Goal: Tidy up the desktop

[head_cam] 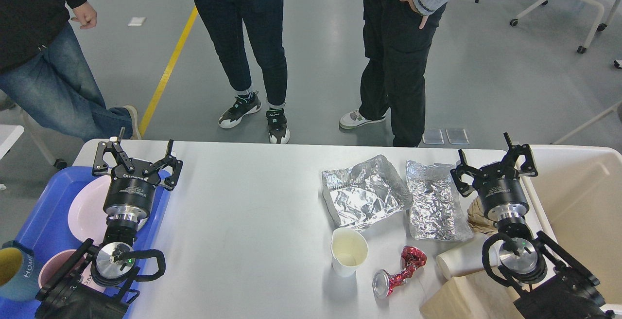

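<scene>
The large white rectangular desktop (252, 212) with rounded corners carries two crumpled silver foil bags (364, 193) (435, 207) side by side, an upright white paper cup (348, 252), a crushed red metal can (399, 272), a toppled white paper cup (462, 259), crumpled brown paper (478, 216), and a blue plastic tray (41, 226) at its left end.

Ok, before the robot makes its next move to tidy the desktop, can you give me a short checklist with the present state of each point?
1. Left gripper open, holding nothing: ok.
2. Right gripper open, holding nothing: ok.
3. Trash within right arm's side: crushed can, upright paper cup, two foil bags: ok.
4. Cream bin beside the desktop, open: ok.
5. Upright paper cup has no liquid: cannot tell.
</scene>
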Tool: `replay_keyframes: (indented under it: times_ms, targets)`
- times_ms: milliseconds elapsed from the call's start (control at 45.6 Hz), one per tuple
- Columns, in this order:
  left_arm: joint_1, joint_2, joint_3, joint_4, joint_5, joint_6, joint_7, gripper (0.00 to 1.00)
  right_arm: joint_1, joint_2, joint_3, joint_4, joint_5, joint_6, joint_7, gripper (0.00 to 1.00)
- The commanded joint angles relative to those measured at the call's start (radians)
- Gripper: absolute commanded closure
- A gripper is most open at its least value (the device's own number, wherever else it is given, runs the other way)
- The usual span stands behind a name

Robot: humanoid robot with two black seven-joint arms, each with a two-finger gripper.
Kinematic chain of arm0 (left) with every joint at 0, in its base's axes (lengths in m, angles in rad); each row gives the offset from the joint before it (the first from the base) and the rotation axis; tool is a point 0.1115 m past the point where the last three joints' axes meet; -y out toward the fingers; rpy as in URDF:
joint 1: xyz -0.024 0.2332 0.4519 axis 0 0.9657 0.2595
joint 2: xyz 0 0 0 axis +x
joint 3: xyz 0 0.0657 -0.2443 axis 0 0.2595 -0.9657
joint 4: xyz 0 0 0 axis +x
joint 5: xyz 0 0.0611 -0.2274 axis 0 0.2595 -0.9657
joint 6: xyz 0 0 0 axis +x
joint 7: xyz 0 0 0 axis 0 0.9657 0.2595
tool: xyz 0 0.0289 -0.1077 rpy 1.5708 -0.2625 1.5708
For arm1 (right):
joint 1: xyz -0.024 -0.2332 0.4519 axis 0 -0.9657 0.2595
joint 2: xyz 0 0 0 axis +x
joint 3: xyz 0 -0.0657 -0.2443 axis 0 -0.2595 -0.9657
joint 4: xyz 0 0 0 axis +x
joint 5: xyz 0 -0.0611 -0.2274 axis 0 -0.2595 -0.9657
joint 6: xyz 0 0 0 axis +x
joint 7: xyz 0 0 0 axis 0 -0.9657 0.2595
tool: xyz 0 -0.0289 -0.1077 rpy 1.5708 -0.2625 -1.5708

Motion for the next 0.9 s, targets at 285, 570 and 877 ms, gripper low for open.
replay_keyframes:
  times_ms: [285,570,877]
  targets:
    - [0.000,0.000,0.000,0.000,0.001,-0.001,-0.001,0.04,0.030,-0.072,0.134,0.000,0.002,-0.003,-0.008,0.00]
    - [0.000,0.000,0.000,0.000,-0.001,-0.001,0.000,0.04,0.016,-0.109,0.105,-0.006,0.000,-0.008,-0.008,0.00]
    - [0.001,0.000,0.000,0.000,-0.001,-0.001,0.000,0.04,0.004,-0.109,0.036,-0.035,0.000,0.003,-0.011,0.00]
